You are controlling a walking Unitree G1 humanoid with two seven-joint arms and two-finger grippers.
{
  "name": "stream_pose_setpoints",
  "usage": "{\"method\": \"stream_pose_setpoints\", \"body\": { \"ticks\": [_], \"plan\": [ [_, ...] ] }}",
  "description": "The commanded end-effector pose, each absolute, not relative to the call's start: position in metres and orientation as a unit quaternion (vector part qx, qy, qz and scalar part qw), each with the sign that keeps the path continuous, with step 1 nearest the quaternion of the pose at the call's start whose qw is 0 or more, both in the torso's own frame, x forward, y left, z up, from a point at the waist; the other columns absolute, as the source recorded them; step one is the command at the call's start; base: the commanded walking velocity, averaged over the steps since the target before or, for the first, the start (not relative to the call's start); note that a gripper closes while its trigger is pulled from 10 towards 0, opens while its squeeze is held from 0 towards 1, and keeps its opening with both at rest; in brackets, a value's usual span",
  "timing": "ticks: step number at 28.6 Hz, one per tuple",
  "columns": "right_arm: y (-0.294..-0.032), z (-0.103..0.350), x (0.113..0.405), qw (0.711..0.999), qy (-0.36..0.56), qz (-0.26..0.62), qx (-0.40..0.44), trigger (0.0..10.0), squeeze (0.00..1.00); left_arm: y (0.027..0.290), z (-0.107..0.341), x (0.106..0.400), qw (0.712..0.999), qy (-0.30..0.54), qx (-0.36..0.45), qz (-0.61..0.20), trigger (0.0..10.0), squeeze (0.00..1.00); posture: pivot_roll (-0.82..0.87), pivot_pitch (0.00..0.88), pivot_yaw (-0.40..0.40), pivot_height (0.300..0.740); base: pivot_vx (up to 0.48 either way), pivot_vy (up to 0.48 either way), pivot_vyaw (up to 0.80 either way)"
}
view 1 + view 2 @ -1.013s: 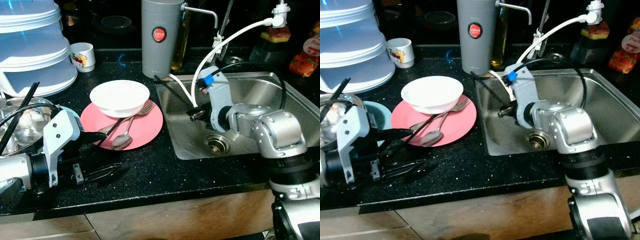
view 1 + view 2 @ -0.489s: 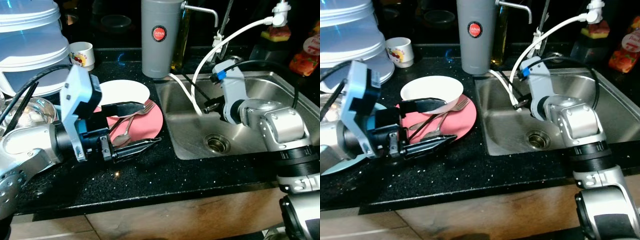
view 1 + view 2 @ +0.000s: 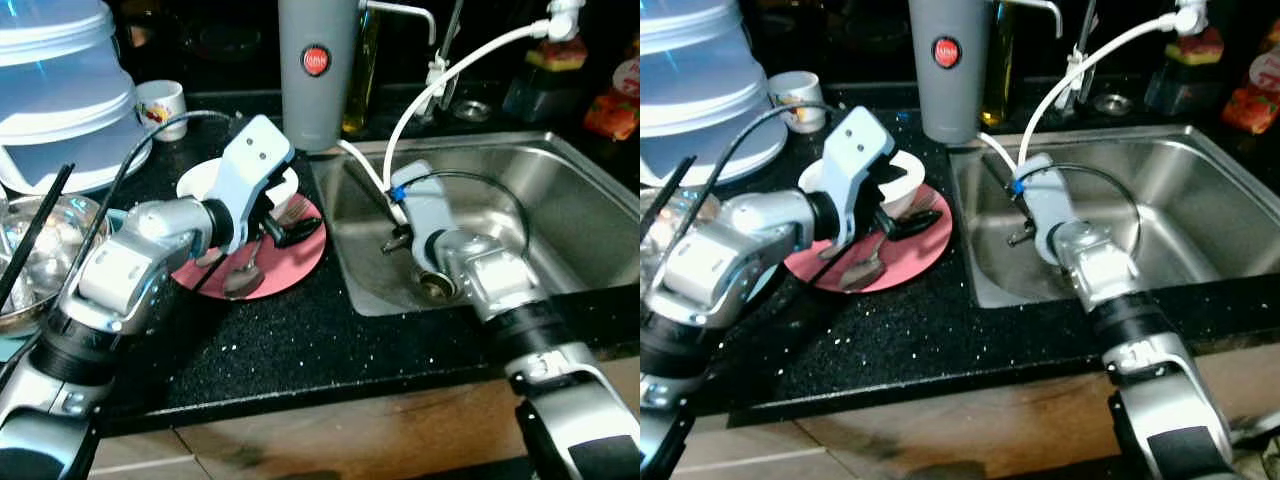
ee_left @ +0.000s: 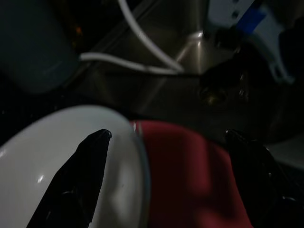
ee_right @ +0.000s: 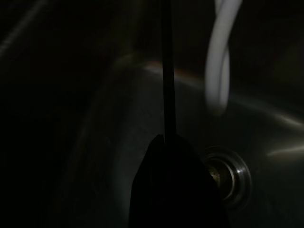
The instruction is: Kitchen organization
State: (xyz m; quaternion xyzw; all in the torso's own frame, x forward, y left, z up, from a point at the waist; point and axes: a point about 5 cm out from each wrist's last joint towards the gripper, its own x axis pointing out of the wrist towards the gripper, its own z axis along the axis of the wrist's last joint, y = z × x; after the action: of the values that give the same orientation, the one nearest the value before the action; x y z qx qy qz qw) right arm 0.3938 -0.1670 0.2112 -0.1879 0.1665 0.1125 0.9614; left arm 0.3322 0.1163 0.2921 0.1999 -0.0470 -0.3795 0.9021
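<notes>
A white bowl (image 3: 196, 180) sits on a pink plate (image 3: 292, 264) on the black counter, with a spoon (image 3: 243, 281) and a fork (image 3: 297, 207) beside it on the plate. My left gripper (image 3: 290, 215) hovers over them, open. In the left wrist view one of its fingers (image 4: 80, 180) lies over the bowl (image 4: 42, 166) and the other over the plate (image 4: 185, 175). My right gripper (image 3: 392, 240) is down in the steel sink (image 3: 560, 200), shut on a thin black chopstick (image 5: 166, 71) that points at the sink's back left corner.
A grey canister (image 3: 318, 70) and a white hose (image 3: 440, 90) stand at the sink's back edge. The drain (image 3: 437, 286) is just beside my right gripper. A steel bowl (image 3: 40, 250) with chopsticks, a small cup (image 3: 160, 100) and stacked white containers (image 3: 60, 90) are at the left.
My left arm has swung up from the counter's front edge to above the plate and bowl, still open. The right gripper has shifted within the sink toward the drain, keeping the chopstick.
</notes>
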Motion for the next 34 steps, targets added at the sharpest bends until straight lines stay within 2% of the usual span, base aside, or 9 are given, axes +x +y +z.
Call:
{"method": "stream_pose_setpoints", "body": {
  "ticks": [1,16,17,18,20,21,23,24,34],
  "plan": [
    [-0.171,0.216,0.398,0.963,0.149,0.094,-0.204,0.0,0.00,0.111,0.295,0.333,0.893,-0.054,0.204,-0.397,10.0,0.00,0.03,0.105,0.003,0.740,0.000,0.000,0.00],
    [-0.163,0.195,0.407,0.944,0.183,0.106,-0.253,0.0,0.00,0.075,0.290,0.333,0.838,-0.048,0.220,-0.497,10.0,0.00,0.03,0.099,-0.007,0.740,0.000,0.000,0.00],
    [-0.164,0.192,0.407,0.941,0.189,0.102,-0.262,1.5,0.00,0.071,0.290,0.332,0.831,-0.042,0.218,-0.511,10.0,0.00,0.03,0.095,-0.005,0.740,0.000,0.000,0.00],
    [-0.168,0.191,0.407,0.938,0.192,0.095,-0.272,4.3,0.00,0.068,0.287,0.331,0.824,-0.029,0.217,-0.522,10.0,0.00,0.03,0.101,-0.005,0.740,0.000,0.000,0.00],
    [-0.170,0.191,0.408,0.937,0.192,0.090,-0.279,4.3,0.00,0.066,0.284,0.331,0.820,-0.020,0.217,-0.529,10.0,0.00,0.03,0.101,-0.005,0.740,0.000,0.000,0.00],
    [-0.172,0.191,0.408,0.938,0.193,0.086,-0.274,7.9,0.00,0.064,0.282,0.330,0.813,-0.014,0.225,-0.537,10.0,0.00,0.03,0.090,-0.007,0.740,0.000,0.000,0.00],
    [-0.176,0.192,0.409,0.940,0.193,0.081,-0.268,8.7,0.00,0.062,0.279,0.329,0.808,-0.002,0.224,-0.545,10.0,0.00,0.03,0.111,-0.005,0.740,0.000,0.000,0.00],
    [-0.180,0.194,0.409,0.941,0.193,0.073,-0.267,10.0,0.00,0.062,0.279,0.330,0.808,0.004,0.228,-0.543,10.0,0.00,0.03,0.102,-0.005,0.740,0.000,0.000,0.00],
    [-0.201,0.198,0.410,0.940,0.199,0.045,-0.272,10.0,0.00,0.066,0.271,0.330,0.797,0.041,0.260,-0.544,10.0,0.00,0.03,0.104,-0.011,0.740,0.000,0.000,0.00]
  ]
}}
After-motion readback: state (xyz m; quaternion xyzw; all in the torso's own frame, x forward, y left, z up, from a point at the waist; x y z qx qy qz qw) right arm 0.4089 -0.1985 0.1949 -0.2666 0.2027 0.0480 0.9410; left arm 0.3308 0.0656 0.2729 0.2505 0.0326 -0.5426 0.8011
